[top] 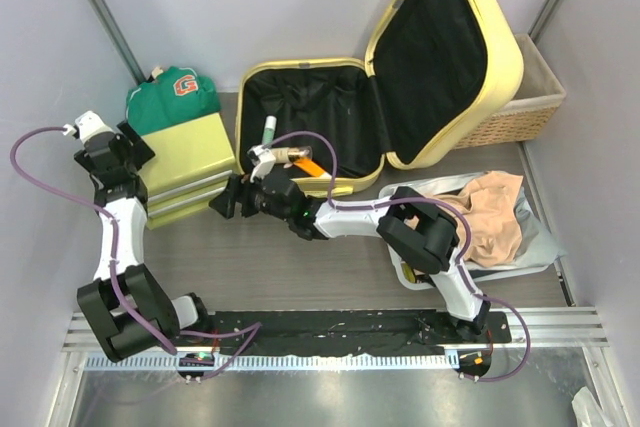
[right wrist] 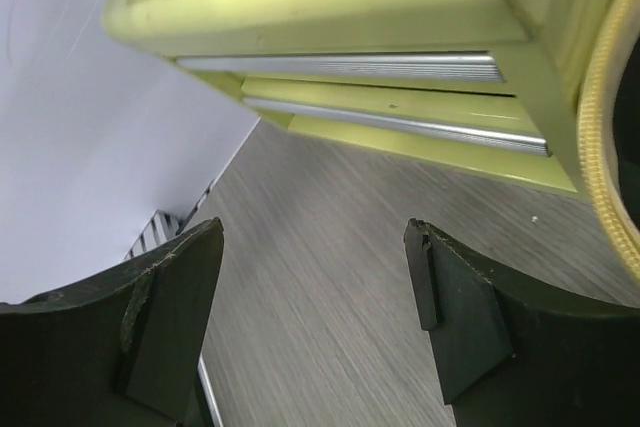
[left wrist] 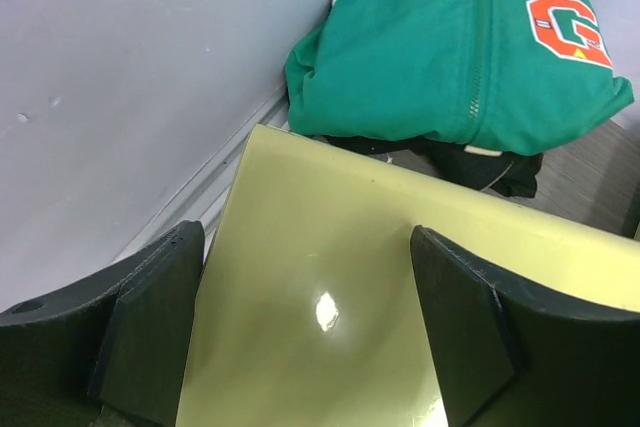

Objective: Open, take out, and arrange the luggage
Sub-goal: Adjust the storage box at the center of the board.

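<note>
The luggage (top: 300,112) lies open at the back of the table, its pale yellow lid (top: 445,52) raised and the black lining showing. A white-and-green tube (top: 269,130) and an orange item (top: 310,165) lie in its base. My right gripper (top: 218,205) hovers open and empty over the table in front of the luggage's front-left corner. In the right wrist view the right gripper (right wrist: 315,297) has only wood-grain table between its fingers, and the luggage rim (right wrist: 612,147) shows at the right edge. My left gripper (left wrist: 305,327) stands open and empty above the yellow-green box (left wrist: 330,267).
A folded green jacket (top: 172,95) rests behind the yellow-green box (top: 190,152), which has drawer fronts (right wrist: 360,72) facing the table. A wicker basket (top: 520,112) stands behind the lid. A tray (top: 535,247) at right holds a beige garment (top: 495,212).
</note>
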`<state>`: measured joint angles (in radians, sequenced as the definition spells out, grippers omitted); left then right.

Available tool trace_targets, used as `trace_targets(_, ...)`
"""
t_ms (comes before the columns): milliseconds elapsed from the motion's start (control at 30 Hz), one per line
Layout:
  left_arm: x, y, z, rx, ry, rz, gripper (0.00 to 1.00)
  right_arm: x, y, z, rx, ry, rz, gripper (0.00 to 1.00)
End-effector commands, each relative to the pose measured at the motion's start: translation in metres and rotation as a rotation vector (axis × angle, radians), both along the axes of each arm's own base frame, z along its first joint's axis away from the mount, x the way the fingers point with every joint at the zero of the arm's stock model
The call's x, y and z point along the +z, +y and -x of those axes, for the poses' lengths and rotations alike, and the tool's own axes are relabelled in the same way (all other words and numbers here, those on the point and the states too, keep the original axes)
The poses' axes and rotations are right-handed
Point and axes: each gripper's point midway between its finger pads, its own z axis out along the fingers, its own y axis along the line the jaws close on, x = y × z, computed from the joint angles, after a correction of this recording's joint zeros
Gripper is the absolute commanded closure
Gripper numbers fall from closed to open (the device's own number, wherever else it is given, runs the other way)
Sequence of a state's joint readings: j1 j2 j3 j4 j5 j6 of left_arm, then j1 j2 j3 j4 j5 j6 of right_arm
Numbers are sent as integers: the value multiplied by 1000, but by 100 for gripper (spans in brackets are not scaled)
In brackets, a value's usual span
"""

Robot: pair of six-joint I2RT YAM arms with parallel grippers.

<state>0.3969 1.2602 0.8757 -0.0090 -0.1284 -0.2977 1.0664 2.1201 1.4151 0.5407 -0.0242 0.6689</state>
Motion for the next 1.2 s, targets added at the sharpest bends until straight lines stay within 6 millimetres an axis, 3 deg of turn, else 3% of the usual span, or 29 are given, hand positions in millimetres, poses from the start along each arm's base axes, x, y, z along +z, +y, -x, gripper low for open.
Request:
trace_targets(0, -138, -183, 85, -434, 526, 576, 21, 19, -10, -18, -178, 14, -169, 18)
trace_targets(167, -133, -180, 84, -398, 509, 565, 16, -6, -11, -14, -285, 92, -244, 20)
trace_targets(233, -127, -177, 81, -388, 487, 548, 14, -5, -7, -14, -309, 74, -273, 20)
trace_targets(467, -107, -157, 84, -315, 463, 433, 7, -21, -8, -36, -415, 68, -290, 21)
trace_targets(600, -92, -148, 82, -294, 424, 378, 0, -30, 4, -50, -408, 88, -332, 21)
trace_targets(667, -86, -142, 83, -279, 415, 348, 0, -44, 9, -52, -401, 107, -348, 21)
trace_targets(700, -78, -140, 83, -272, 387, 329, 0, -35, 13, -53, -394, 97, -387, 21)
trace_targets(767, -72, -133, 86, -247, 377, 296, 0, -36, 14, -54, -394, 94, -413, 22)
trace_targets(933, -54, -117, 88, -185, 329, 220, 0, -25, 4, -65, -461, 55, -454, 21)
trace_targets(1167, -50, -118, 89, -190, 313, 216, 0, 2, -1, -67, -450, 43, -538, 21)
